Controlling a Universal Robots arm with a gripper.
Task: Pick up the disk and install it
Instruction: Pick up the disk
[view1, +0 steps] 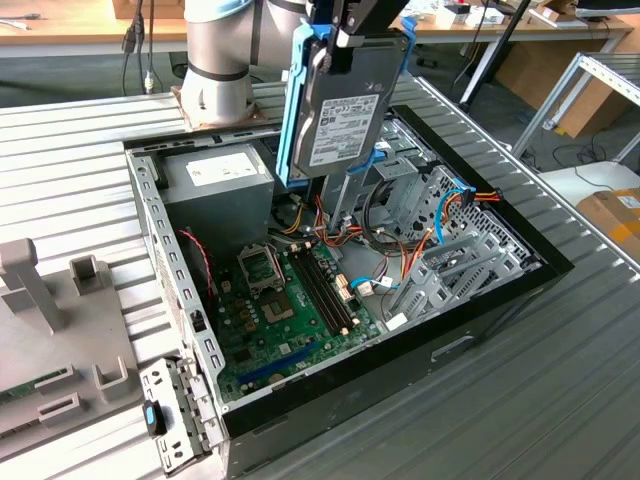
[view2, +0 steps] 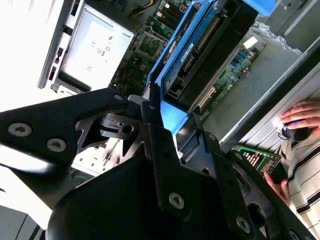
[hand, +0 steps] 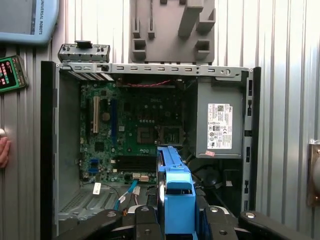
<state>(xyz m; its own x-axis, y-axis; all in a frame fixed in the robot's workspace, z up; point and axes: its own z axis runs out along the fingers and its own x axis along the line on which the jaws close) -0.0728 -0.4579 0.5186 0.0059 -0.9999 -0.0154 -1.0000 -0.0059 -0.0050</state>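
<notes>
Across a ribbed metal table (view1: 90, 150) lies an open computer case (view1: 490, 315) with its side panel off, so you look straight onto the green motherboard (view1: 280, 310). The grey power supply (view1: 220, 185) sits at the far end, and the metal drive cage (view1: 455, 265) is on the exterior view's right. Above the case, well clear of its floor, hangs the disk (view1: 345, 100), a flat dark drive with bright blue rails along its long edges. Its long axis stands nearly upright, tipped a little, with the labelled face turned toward the exterior view's camera. Your gripper (view1: 340, 40) sits directly above it, clamped onto the disk's top end, so the drive hangs straight down from it. In the first wrist view the blue rail runs out between the two black fingers (hand: 145, 222) toward the motherboard. You can take the disk as lifted but not yet seated; the drive cage lies lower, toward the exterior view's right of it. A person's hand (view2: 301, 114) shows beside the case in the second wrist view.
</notes>
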